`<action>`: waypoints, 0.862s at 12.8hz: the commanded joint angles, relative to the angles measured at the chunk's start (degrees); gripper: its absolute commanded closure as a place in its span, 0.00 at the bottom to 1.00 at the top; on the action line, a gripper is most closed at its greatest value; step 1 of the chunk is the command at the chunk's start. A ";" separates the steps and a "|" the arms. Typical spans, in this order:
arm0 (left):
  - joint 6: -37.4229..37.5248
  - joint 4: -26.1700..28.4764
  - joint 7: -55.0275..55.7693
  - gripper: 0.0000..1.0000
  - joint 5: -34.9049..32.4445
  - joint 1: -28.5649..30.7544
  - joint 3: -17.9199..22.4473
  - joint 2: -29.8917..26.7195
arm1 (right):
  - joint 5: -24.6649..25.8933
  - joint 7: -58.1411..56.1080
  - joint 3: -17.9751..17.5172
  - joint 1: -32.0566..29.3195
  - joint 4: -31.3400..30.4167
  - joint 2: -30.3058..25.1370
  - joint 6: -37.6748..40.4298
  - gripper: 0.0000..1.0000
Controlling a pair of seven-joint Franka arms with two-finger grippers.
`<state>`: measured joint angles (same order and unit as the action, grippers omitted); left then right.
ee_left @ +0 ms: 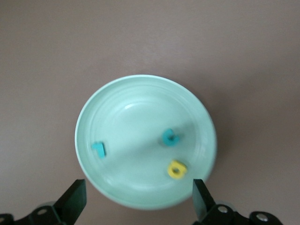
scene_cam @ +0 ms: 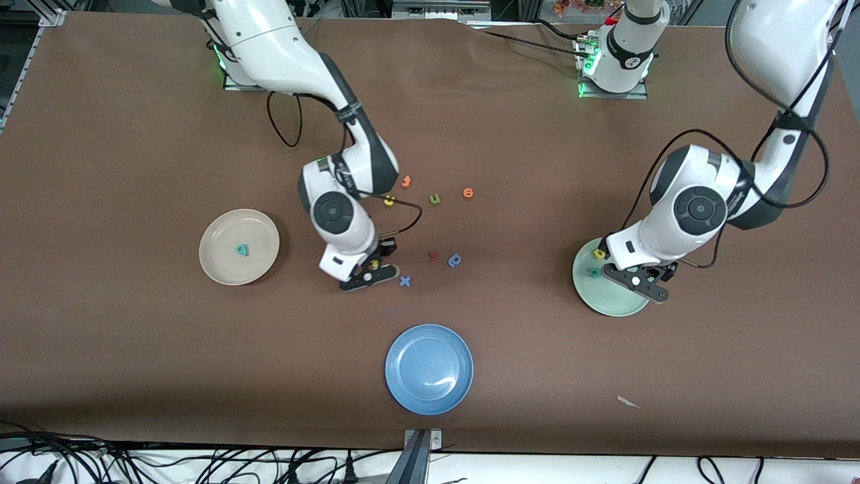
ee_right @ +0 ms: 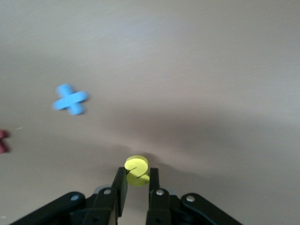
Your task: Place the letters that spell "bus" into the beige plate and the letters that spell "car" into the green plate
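Firstly, noted blue plate [scene_cam: 430, 368] nearest the front camera. Found blue x [scene_cam: 405, 281] just farther than that plate. Observed right gripper [scene_cam: 368, 271] over the table beside it, clenched on a small yellow letter [ee_right: 137, 169]; shape not made out. Judged the foam light, soft and easily squashed; recommended a gentle pinch across opposite edges.

Located beige plate [scene_cam: 269, 232] farther than blue plate, toward right arm's end, holding teal b [scene_cam: 242, 250]. Located green plate [ee_left: 140, 91] toward left arm's end, containing teal c [ee_left: 169, 137], teal r [ee_left: 98, 149] and yellow a [ee_left: 176, 169]. Recorded left gripper [ee_left: 138, 199] above it, spread wide, holding nothing. Logged second yellow letter [scene_cam: 390, 199] far from blue plate.
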<state>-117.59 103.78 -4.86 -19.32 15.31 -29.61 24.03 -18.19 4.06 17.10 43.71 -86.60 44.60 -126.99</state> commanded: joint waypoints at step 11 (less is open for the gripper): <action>29.87 -20.99 -2.96 0.00 18.29 -9.48 18.41 -16.47 | 0.08 -30.42 14.18 -0.38 -44.09 -23.32 -24.01 0.91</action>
<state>-88.09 81.47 -6.77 -6.62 11.26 -18.13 9.42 -18.14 -23.23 30.18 42.69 -126.91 24.00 -149.14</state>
